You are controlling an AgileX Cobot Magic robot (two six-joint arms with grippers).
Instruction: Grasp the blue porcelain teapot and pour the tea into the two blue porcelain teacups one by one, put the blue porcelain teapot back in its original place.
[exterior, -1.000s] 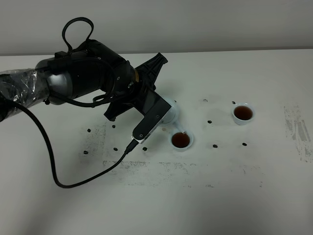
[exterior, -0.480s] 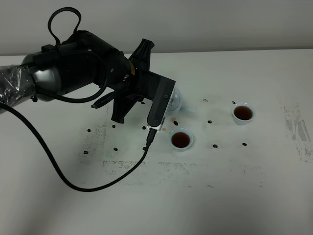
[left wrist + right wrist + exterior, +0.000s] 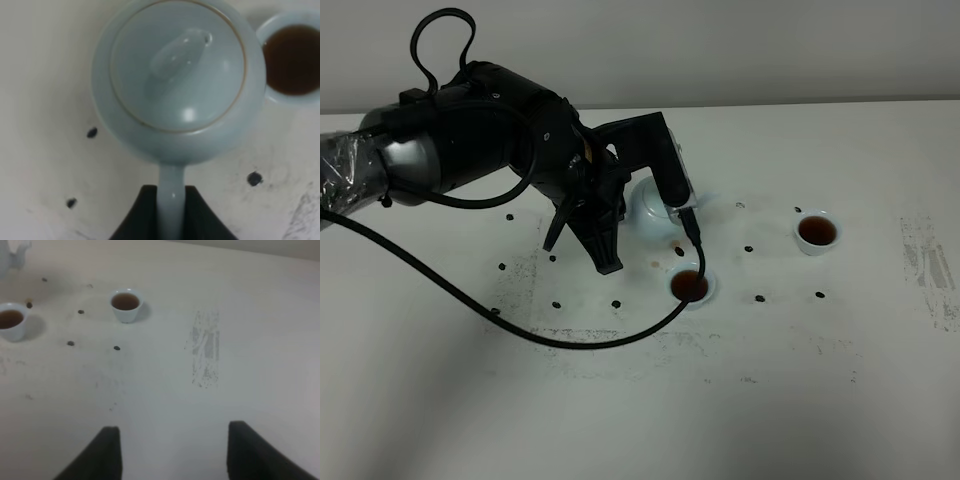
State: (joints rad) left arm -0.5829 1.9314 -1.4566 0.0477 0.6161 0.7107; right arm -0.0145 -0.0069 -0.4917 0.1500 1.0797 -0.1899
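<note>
The left gripper (image 3: 171,212) is pinching the teapot (image 3: 177,80) by its thin handle (image 3: 171,200); glossy porcelain, likely slippery and breakable. The right gripper (image 3: 172,452) is hanging open, empty.

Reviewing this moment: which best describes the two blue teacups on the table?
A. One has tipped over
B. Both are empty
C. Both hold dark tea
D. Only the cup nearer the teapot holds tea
C: in the exterior high view the near teacup and the far teacup each stand upright with dark liquid inside, while the left gripper holds the teapot by its handle.
</note>
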